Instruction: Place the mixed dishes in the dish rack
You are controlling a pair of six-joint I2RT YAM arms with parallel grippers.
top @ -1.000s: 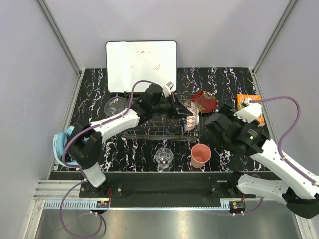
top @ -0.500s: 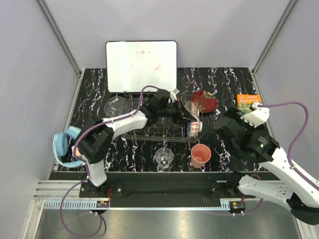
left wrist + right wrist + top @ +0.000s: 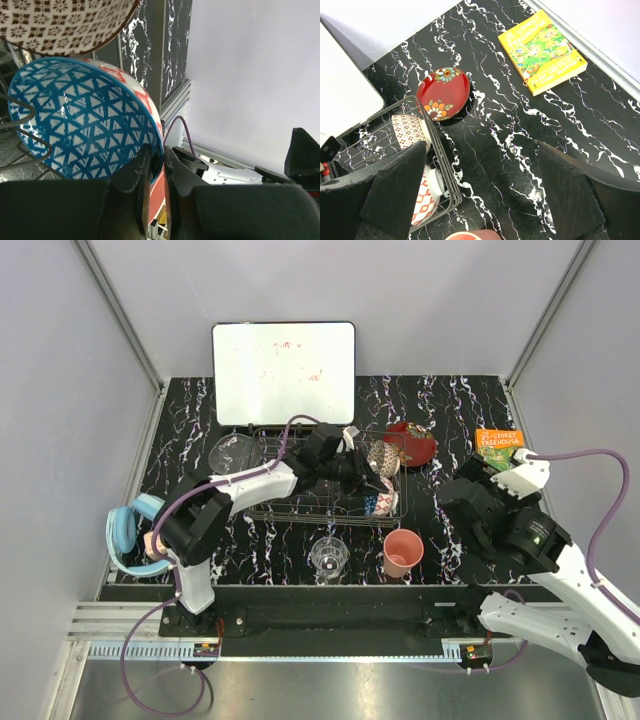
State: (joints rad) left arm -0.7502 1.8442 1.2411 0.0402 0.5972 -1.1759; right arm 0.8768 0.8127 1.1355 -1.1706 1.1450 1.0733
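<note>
The wire dish rack [image 3: 300,502] stands mid-table. My left gripper [image 3: 366,486] is shut on the rim of the blue mosaic bowl [image 3: 85,125], which stands on edge among the tines at the rack's right end [image 3: 379,503]. The beige netted bowl [image 3: 383,455] stands in the rack just behind it. The red patterned plate [image 3: 413,443] sits on the table right of the rack. My right gripper [image 3: 465,488] is open and empty, above bare table right of the rack [image 3: 485,200]. The pink cup [image 3: 402,552], glass tumbler [image 3: 329,557] and glass plate [image 3: 232,452] are on the table.
The whiteboard [image 3: 284,370] leans behind the rack. The orange book [image 3: 498,445] lies at the far right, near my right arm. Light blue headphones [image 3: 125,535] lie at the left edge. Grey walls close in the table on three sides.
My left gripper has carried the blue mosaic bowl down into the rack's right end. My right arm has drawn back to the right, away from the rack.
</note>
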